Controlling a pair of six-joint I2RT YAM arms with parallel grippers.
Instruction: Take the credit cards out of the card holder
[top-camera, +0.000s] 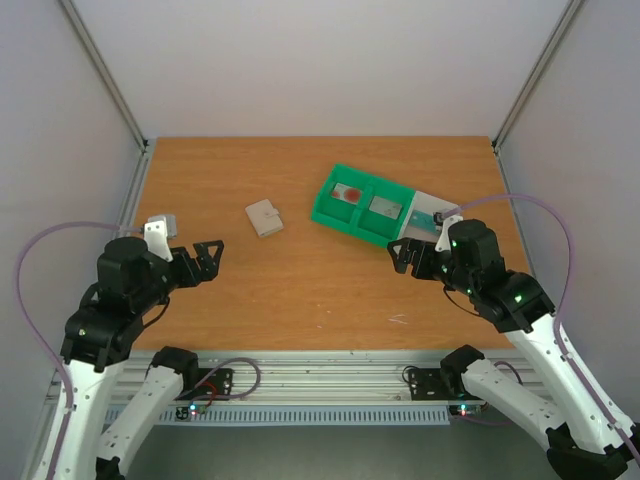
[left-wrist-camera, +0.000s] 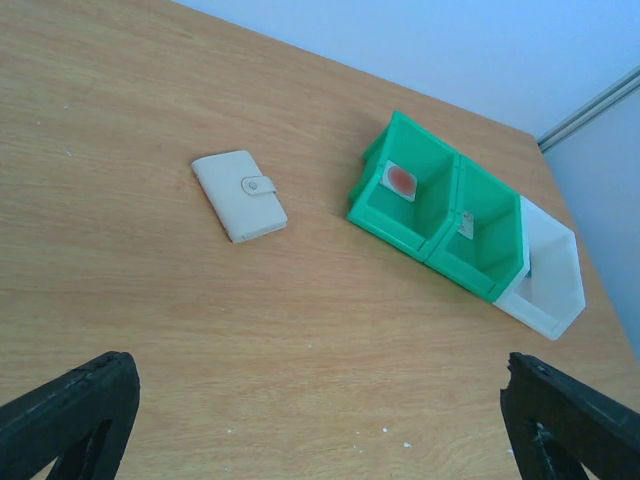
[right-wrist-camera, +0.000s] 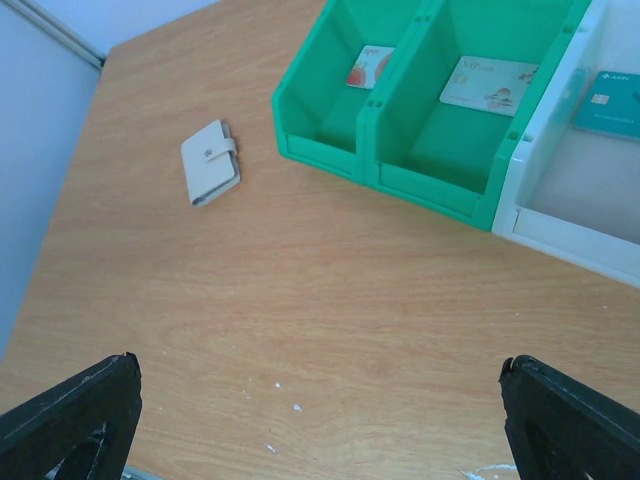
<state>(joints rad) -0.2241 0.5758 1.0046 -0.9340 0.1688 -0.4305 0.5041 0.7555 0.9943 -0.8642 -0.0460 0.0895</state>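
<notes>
Wooden table (top-camera: 300, 290) carries the closed card holder (top-camera: 265, 218) ahead of the left gripper (top-camera: 210, 252), farther from the right gripper (top-camera: 402, 252); both stand spread and empty. Best to pin its back panel, then flick the closure tab (left-wrist-camera: 258, 185) open gently.

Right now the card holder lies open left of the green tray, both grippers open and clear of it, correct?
No: the card holder is closed, tab fastened, as the left wrist view shows. It does lie left of the green tray, left gripper and right gripper open and clear.
</notes>
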